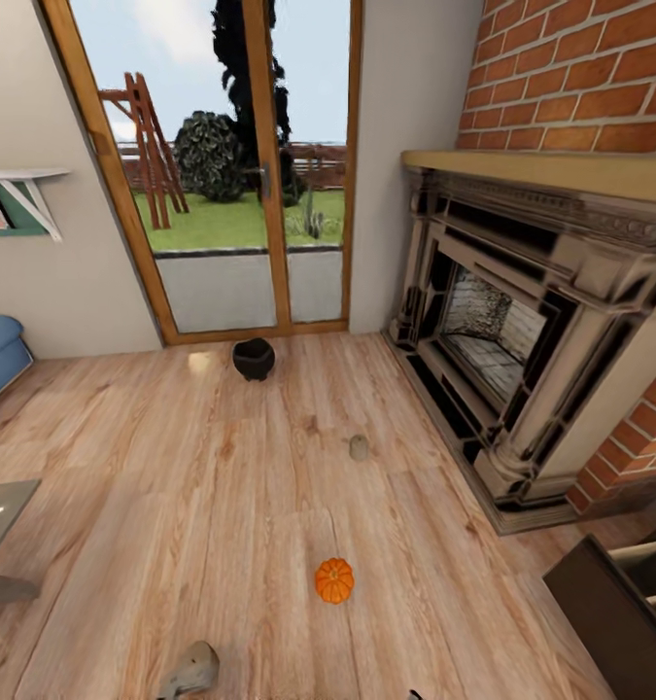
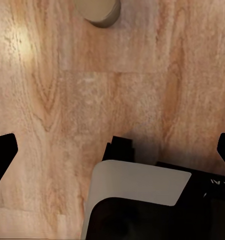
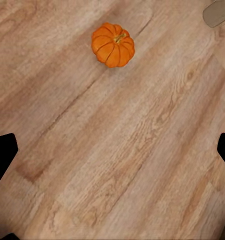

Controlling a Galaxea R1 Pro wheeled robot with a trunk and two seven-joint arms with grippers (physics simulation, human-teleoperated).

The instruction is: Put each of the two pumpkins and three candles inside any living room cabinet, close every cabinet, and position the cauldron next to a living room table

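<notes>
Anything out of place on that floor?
Yes. A pumpkin, a candle and a black cauldron sit loose on the wood floor. A second candle near the bottom edge looks tipped over. No spills or damage visible.

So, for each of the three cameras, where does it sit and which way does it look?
Head view: on the robot's head, looking forward and down across the floor to the glass door and fireplace; cauldron, candle and pumpkin lie ahead.
Left wrist view: on the left arm, facing down at the floor; open left pincer, a candle, some robot body.
Right wrist view: on the right arm, facing down; open right pincer.
Shared: the pumpkin shows in head and right wrist views.
</notes>
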